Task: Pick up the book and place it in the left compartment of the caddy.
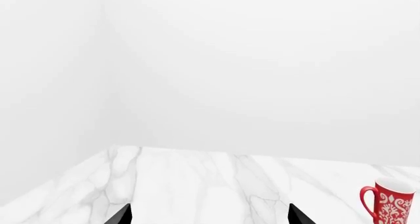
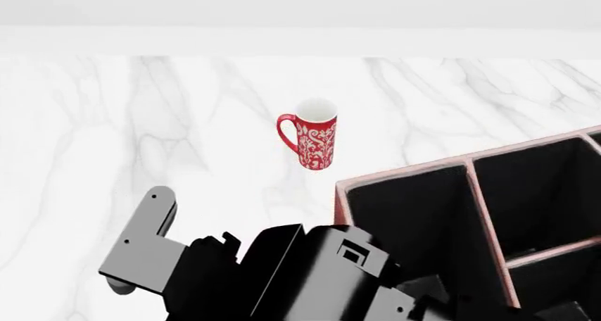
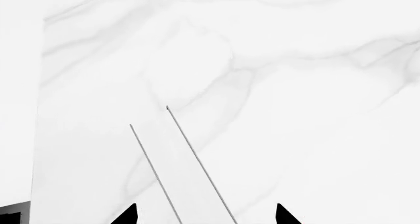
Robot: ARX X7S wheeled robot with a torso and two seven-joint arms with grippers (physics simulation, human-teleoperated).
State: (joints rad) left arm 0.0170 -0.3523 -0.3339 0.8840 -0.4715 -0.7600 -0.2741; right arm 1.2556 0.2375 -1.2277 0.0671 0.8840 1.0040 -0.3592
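Note:
In the right wrist view the book (image 3: 178,170) shows edge-on as a white strip of pages between two thin dark cover lines, standing upright on the marble. My right gripper (image 3: 203,215) is open, and the book's near end lies in the gap clear of both fingertips. In the head view the book is hidden. The reddish-brown caddy (image 2: 404,172) stands at the lower right. Its long black-lined left compartment (image 2: 413,222) is bounded by a thin reddish divider (image 2: 483,215). My left gripper (image 1: 210,216) is open and empty above bare marble.
A red-and-white patterned mug (image 2: 314,134) stands upright on the marble table (image 2: 141,124) behind the caddy; it also shows in the left wrist view (image 1: 392,200). My grey and black arm links (image 2: 281,272) fill the head view's bottom. A white wall lies beyond the table.

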